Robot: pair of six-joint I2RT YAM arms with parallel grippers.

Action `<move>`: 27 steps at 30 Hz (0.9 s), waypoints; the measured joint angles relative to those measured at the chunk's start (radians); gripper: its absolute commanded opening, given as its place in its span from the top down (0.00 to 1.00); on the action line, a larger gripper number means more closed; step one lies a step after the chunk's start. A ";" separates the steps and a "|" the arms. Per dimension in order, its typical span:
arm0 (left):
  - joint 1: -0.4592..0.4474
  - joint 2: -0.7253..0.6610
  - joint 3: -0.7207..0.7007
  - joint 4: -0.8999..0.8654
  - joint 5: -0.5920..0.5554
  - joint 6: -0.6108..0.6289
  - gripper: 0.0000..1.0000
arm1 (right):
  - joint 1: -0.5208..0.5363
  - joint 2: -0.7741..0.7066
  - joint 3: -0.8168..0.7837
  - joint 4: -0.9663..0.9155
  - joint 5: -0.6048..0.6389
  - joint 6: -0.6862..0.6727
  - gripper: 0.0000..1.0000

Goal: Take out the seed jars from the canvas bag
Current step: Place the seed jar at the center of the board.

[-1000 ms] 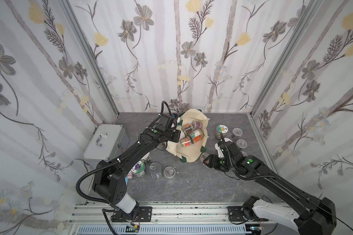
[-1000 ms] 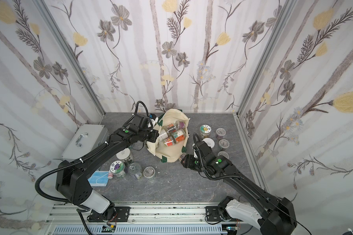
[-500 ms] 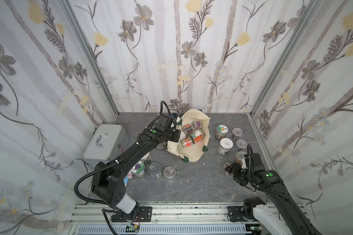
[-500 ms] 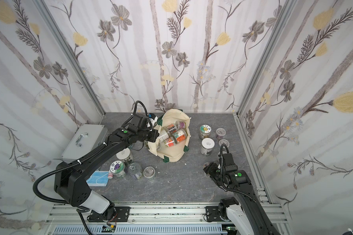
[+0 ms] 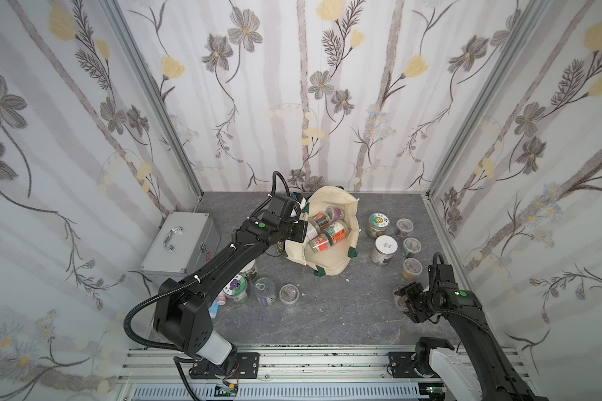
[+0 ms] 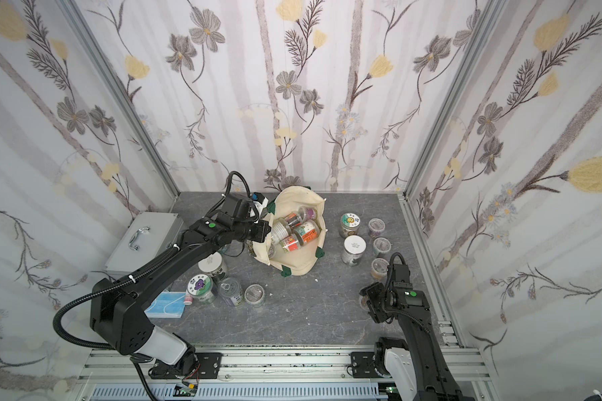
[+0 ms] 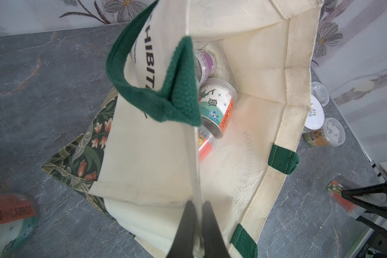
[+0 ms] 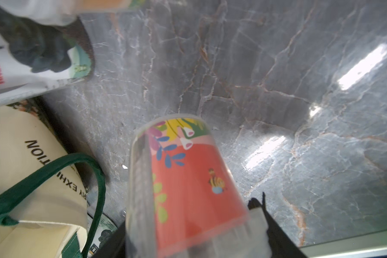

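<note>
A: While the left tool (image 7: 198, 206) is pinched together on the rim of the cream canvas bag with dark green handles (image 5: 329, 258), where are the small clear cylindrical seed jars (image 5: 329, 229) at?

B: A few are lying on their sides inside the bag, lol. More stand upright on the grey marbled bench (image 5: 327, 312) either side of it. And the right tool (image 5: 405, 300) is clamped on a clear jar with a red flowery label (image 8: 188, 178), near the bench's right edge, well apart from the bag.
</note>
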 measured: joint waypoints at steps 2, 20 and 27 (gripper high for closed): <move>0.000 0.000 0.000 0.000 0.000 0.000 0.92 | -0.007 0.033 0.003 0.000 -0.004 0.007 0.35; 0.000 -0.002 0.000 0.000 -0.005 0.001 0.92 | -0.109 0.217 0.093 -0.044 0.003 0.031 0.36; 0.000 -0.006 0.000 -0.001 -0.008 0.001 0.92 | -0.142 0.302 0.155 -0.079 0.007 0.004 0.22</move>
